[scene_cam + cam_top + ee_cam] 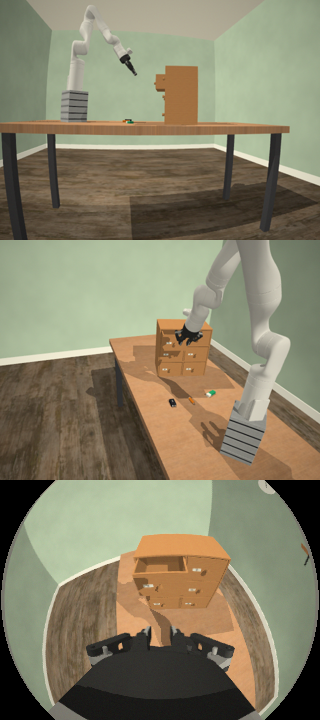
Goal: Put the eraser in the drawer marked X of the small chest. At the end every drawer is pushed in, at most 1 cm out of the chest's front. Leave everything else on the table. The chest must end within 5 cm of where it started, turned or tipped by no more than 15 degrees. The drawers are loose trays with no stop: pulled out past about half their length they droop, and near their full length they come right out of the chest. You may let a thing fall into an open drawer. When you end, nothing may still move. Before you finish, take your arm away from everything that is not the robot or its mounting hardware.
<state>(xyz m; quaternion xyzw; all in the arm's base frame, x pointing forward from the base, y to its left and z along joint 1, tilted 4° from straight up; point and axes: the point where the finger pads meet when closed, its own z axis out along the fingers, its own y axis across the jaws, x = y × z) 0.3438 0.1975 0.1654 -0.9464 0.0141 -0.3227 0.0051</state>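
The green and white eraser (210, 393) (130, 122) lies on the table in front of the chest. The wooden chest (171, 323) (180, 95) (177, 545) stands upright. Its upper left drawer (165, 347) (160, 82) (172, 584) is pulled part way out and looks level; the visible part of its inside is empty. The other drawers look pushed in. The label letters are too small to read. My gripper (184, 344) (135, 74) (160, 631) is partly open and empty. It hangs high above the table in front of the chest, tilted down towards it, not touching anything.
A small black car-shaped thing (172, 402) (128, 119) and a short orange thing (191, 400) (125, 121) lie on the table left of the eraser in the top view. Knobs stick out of the drawer fronts. The arm's grey base block (241, 437) (74, 105) stands on the table.
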